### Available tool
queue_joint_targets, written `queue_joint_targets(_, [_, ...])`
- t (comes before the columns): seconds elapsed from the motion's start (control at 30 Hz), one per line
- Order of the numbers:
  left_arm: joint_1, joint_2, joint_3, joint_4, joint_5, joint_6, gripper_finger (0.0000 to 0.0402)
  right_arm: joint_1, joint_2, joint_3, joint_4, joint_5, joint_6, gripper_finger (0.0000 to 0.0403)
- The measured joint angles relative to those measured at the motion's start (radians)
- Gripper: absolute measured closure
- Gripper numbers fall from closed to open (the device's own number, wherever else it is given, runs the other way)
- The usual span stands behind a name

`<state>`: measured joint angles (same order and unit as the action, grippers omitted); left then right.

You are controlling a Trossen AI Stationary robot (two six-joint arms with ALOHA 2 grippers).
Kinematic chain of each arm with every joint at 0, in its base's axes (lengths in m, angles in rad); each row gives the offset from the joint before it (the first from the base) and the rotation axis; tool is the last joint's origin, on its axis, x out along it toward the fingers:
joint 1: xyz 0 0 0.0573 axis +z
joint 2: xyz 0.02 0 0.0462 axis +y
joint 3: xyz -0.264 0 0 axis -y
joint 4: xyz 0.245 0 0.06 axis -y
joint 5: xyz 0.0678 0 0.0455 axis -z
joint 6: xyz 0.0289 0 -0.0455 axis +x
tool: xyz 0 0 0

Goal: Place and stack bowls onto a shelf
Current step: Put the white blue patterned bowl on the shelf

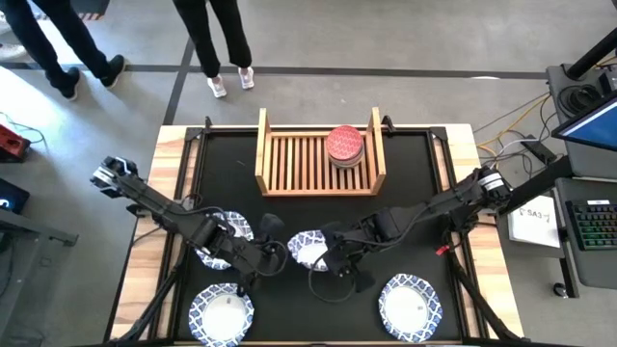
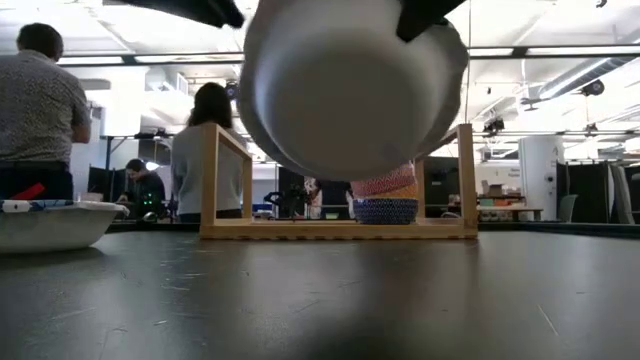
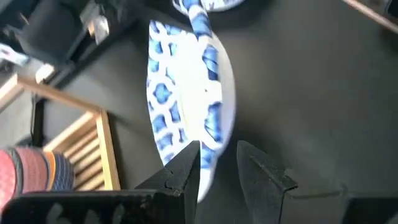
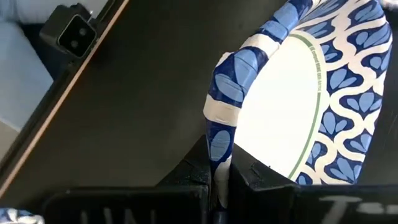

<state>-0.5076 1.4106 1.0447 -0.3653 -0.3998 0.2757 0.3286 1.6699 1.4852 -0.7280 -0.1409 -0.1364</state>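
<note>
We are seeing the right gripper (image 4: 221,171) clamping the rim of a white, blue-patterned round bowl (image 1: 308,249), lifted above the black table (image 1: 405,183) before the wooden slatted shelf (image 1: 318,159); the left gripper (image 3: 217,168) is gaping around its rim.

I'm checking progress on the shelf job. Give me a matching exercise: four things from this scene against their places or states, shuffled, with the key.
Things:
1. stack of small bowls
2. centre patterned bowl
3. front-right patterned bowl
4. right pincer

Places or states:
A. shut on a blue-and-white rim
B. lying on the table, nothing touching it
C. on the shelf, at the right arm's side
D. held up in the air

Pairs: 1-C, 2-D, 3-B, 4-A
</note>
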Motion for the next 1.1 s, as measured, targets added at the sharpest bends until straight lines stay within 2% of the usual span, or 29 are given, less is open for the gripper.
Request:
queue_joint_targets(0.23, [-0.003, 0.009, 0.0, 0.088, 0.03, 0.022, 0.0312, -0.002, 0.0, -0.001, 0.008, 0.002, -0.123, 0.0394])
queue_joint_targets(0.4, [-0.004, 0.009, 0.0, 0.132, 0.133, 0.022, 0.0312, -0.01, 0.0, -0.002, 0.018, 0.002, -0.164, 0.0394])
queue_joint_targets(0.77, [-0.004, 0.009, 0.0, 0.158, 0.129, 0.027, 0.0312, -0.013, 0.0, 0.014, 0.053, -0.002, -0.228, 0.0394])
queue_joint_targets(1.1, [-0.007, 0.003, 0.0, 0.165, 0.121, 0.03, 0.0312, -0.013, 0.0, 0.016, 0.034, 0.003, -0.164, 0.0394])
